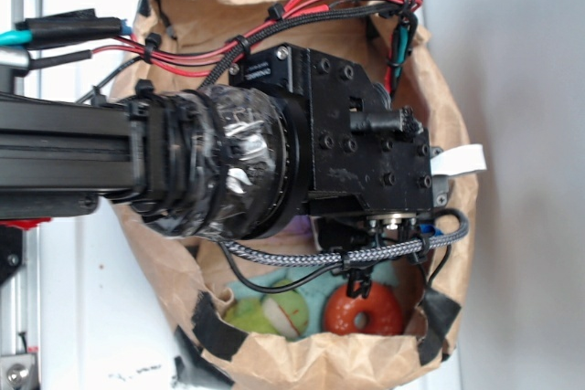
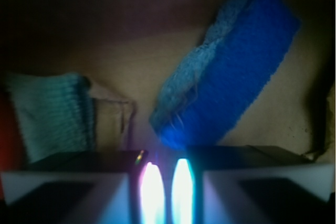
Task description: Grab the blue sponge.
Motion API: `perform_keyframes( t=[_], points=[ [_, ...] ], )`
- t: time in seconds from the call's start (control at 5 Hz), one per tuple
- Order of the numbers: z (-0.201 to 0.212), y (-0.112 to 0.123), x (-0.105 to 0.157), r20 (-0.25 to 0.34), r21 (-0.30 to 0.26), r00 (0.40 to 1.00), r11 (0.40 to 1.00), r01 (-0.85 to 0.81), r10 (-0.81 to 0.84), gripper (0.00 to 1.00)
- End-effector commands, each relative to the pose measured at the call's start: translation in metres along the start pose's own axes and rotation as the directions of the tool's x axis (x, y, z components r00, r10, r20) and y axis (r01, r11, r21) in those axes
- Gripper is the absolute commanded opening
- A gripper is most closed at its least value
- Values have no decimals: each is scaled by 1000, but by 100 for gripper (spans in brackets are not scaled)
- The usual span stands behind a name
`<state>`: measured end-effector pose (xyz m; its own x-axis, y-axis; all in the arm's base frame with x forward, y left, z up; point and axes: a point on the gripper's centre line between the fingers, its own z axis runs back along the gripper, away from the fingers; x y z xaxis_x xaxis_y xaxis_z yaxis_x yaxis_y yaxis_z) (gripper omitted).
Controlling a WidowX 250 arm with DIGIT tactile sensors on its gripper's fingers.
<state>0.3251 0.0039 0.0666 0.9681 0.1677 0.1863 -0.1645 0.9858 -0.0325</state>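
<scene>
Nearly clenched tool holds nothing, just short of the porous, rectangular blue sponge.

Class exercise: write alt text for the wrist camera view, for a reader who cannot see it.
A bright blue sponge lies diagonally on brown paper, just beyond the gripper, whose two glowing fingertips sit close together at the bottom edge. A pale teal cloth lies at left.

We note a white worktop carrying a brown paper bag, open at the top. Inside the bag, on its floor, the blue sponge lies tilted. The pale teal cloth lies left of the sponge in the wrist view, apart from it. A red ring rests on the cloth, with a green apple piece beside it.
</scene>
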Motion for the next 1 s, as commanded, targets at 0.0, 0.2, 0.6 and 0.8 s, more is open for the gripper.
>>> perform_keyframes(
  t=[0.0, 0.2, 0.6, 0.8],
  points=[
    [52, 3, 33, 144, -70, 990, 998, -3, 13, 100],
    [53, 4, 38, 143, -71, 989, 997, -12, 22, 100],
    [51, 12, 35, 181, -65, 977, 993, -98, 108, 100],
    [52, 24, 27, 242, -21, 952, 982, -187, 186, 100]
  ],
)
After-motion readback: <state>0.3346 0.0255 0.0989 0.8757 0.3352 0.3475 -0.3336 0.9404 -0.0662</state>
